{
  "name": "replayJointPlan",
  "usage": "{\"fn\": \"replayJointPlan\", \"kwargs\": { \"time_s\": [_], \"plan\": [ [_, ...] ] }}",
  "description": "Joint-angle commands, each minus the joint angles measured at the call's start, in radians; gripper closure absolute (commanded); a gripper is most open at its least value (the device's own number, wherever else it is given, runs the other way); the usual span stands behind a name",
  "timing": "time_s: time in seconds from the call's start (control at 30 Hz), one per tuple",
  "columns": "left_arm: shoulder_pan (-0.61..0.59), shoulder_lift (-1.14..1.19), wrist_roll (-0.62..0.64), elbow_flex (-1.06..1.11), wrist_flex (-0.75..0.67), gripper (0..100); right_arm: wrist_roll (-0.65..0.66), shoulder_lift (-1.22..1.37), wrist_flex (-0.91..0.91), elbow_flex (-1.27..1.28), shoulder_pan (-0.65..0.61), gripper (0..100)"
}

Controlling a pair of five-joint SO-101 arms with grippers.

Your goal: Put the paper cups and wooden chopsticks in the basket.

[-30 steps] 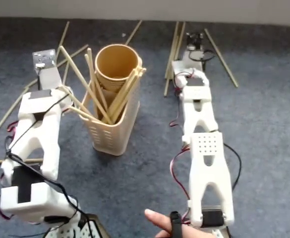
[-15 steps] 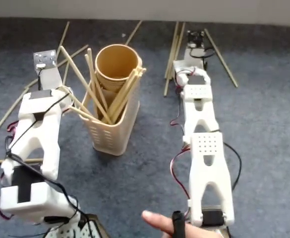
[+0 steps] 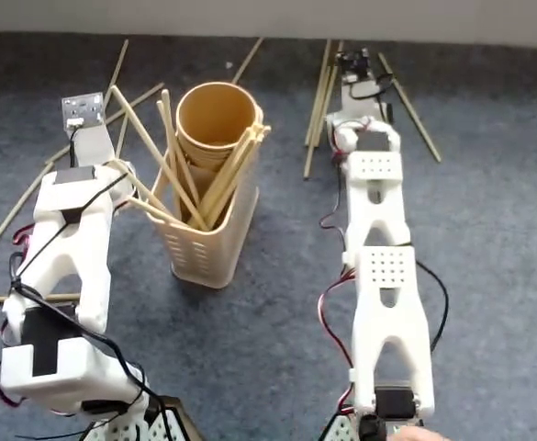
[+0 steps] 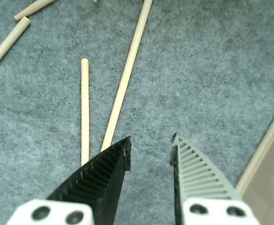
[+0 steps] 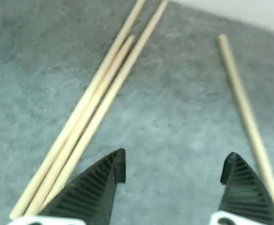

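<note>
Grey-blue short-pile carpet covers the surface (image 3: 277,303). Basket (image 3: 206,243): cream plastic, slotted, tall, centre-left of the high view. Cups (image 3: 215,112): tan paper, nested, upright in the basket. Basket sticks (image 3: 236,170): pale wood, leaning out at splayed angles. Judged: the cups are done and the loose sticks remain.

Right fingers (image 5: 92,190): black, ribbed, spread wide, gripping nothing, at upper centre-right of the high view.
- Bundle (image 5: 97,110): three sticks side by side, touching, flat on the carpet, just beside one finger and outside the gap.
- Lone stick (image 5: 240,101): flat, near the other finger, also outside the gap.
- Bare carpet lies between the fingers.
- In the high view both run nearly up-down the frame, roughly along the arm's reach. The bundle is left of the fingers and the lone stick is right of them.

Judged: the right arm is the nearer one to both. The fingers' closing line crosses the sticks' long axis at a slant, so the coming move turns on a sideways shift onto the bundle.

Left fingers (image 4: 106,176): one black, one grey, parted, empty, at upper left of the high view beside the basket. Two sticks (image 4: 84,105) lie just ahead of the black finger, their long axes roughly along it.

All sticks are thin, round and smooth, so they probably roll easily.
</note>
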Motion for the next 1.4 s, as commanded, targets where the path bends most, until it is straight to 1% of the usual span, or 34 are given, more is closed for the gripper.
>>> {"fn": "replayJointPlan", "kwargs": {
  "time_s": [0.0, 0.1, 0.2, 0.33, 0.63, 0.77, 0.9, 1.0, 1.37],
  "plan": [
    [0.015, -0.004, -0.015, -0.004, -0.014, 83, 0.009, -0.027, 0.154, -0.183, -0.004, 68.3],
    [0.015, -0.004, -0.015, -0.002, -0.014, 83, 0.002, -0.027, 0.251, -0.18, -0.044, 68.3],
    [0.015, -0.004, -0.015, -0.002, -0.014, 83, 0.008, -0.027, 0.275, -0.174, -0.039, 68.3],
    [0.015, -0.004, -0.015, -0.004, -0.014, 83, 0.012, -0.048, 0.387, -0.176, -0.036, 68.3],
    [0.015, -0.004, -0.015, -0.005, -0.014, 83, 0.008, -0.225, 0.854, -0.174, -0.041, 68.3],
    [0.015, -0.004, -0.015, -0.005, -0.014, 83, -0.035, -0.257, 0.848, -0.171, -0.038, 68.3],
    [0.015, -0.004, -0.015, -0.005, -0.014, 83, -0.038, -0.249, 0.849, -0.17, -0.097, 68.3],
    [0.015, -0.004, -0.015, -0.005, -0.014, 83, -0.077, -0.249, 0.849, -0.17, -0.105, 68.3],
    [0.015, -0.004, -0.015, -0.005, -0.031, 83, -0.078, -0.257, 0.851, -0.168, -0.105, 68.3]
  ]
}}
